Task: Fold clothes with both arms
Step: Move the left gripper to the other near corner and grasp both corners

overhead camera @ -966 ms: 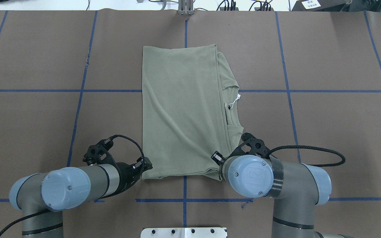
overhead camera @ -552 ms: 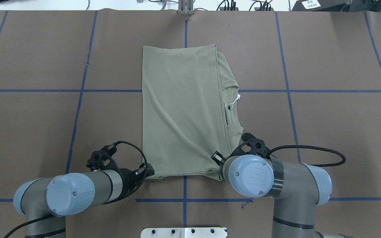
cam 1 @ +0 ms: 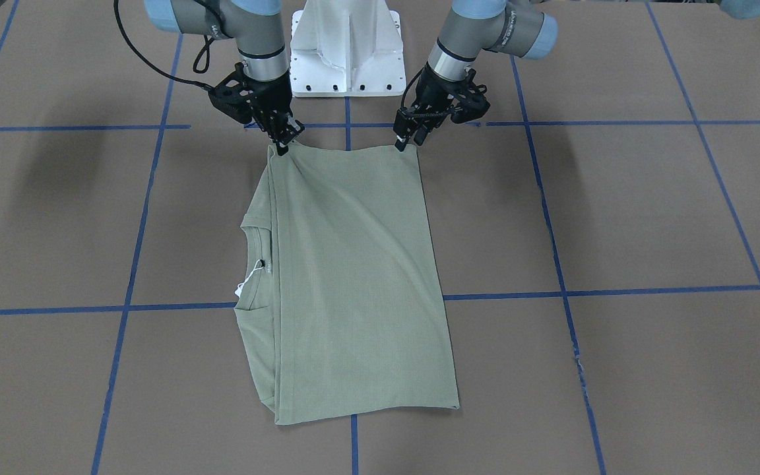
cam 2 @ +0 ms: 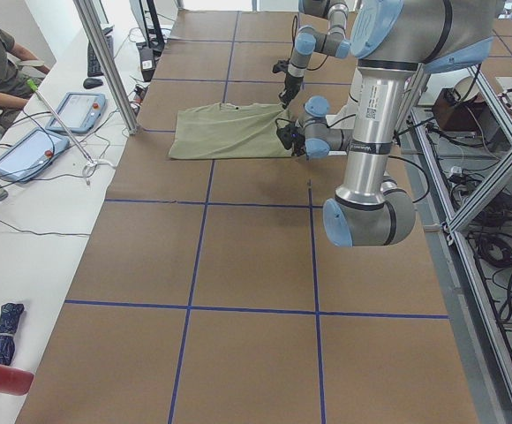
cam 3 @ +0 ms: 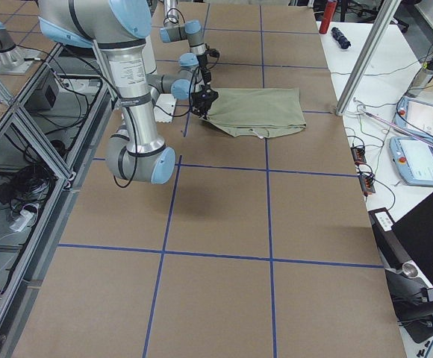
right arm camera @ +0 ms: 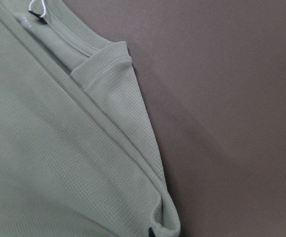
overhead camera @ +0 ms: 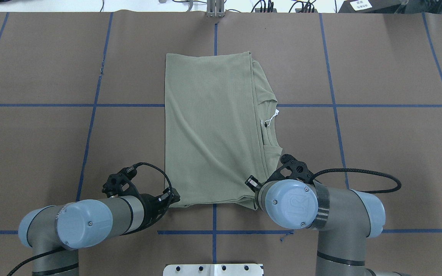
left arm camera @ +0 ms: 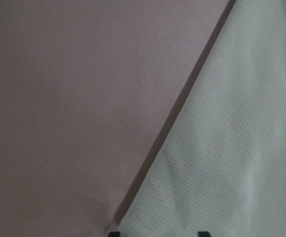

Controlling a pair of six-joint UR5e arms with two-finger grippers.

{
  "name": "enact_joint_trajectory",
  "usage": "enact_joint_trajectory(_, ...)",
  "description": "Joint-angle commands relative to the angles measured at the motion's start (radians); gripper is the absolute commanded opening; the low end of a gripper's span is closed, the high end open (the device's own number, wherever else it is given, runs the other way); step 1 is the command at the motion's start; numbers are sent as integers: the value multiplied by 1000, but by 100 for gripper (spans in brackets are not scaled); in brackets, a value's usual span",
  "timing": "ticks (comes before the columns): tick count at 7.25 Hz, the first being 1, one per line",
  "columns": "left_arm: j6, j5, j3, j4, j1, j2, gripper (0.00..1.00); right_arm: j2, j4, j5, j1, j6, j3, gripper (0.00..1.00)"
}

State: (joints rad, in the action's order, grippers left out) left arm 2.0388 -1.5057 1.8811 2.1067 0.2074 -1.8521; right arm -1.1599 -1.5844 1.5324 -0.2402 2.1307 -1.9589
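The green shirt (overhead camera: 209, 130) lies folded lengthwise in the middle of the brown counter (overhead camera: 378, 69), a long rectangle running straight away from my base (cam 1: 347, 46), its near short edge just ahead of both my wrists. The folded-over layer covers most of it. Along my right side a strip of the lower layer shows, with the ribbed collar (cam 1: 254, 264) and a small white tag (overhead camera: 276, 113) on a string lying just past the neckline. My right pincer (cam 1: 281, 146) points down on the near right corner and is pinching the shirt there. The cloth curls up at that corner in my right wrist view, and creases fan out from it in the front view. My left pincer (cam 1: 401, 144) stands at the near left corner, tips down at the hem. In my left wrist view its two fingertips (left arm camera: 114, 233) sit spread apart at the bottom edge, with the shirt's corner lying flat between them and bare counter beside it. Blue tape lines (overhead camera: 90, 105) cross the counter, and one runs under the shirt.
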Motion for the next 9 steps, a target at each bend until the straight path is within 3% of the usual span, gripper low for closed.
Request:
enact_joint_trajectory(1,0,10,-34,-1,-3,-15,61,0,0,0,1,0,0,0)
enact_joint_trajectory(3,1,9,-34,-1,-5,-21,56,0,0,0,-1,0,0,0)
enact_joint_trajectory(4,6,10,-28,-1,-5,-21,22,-1,0,0,1,0,-2,0)
enact_joint_trajectory(5,6,9,-21,-1,-3,-22,0,-1,0,0,-1,0,-6,0)
enact_joint_trajectory(9,4,5,28,-20,1,-18,0,-7,0,-2,-2,3,-14,0)
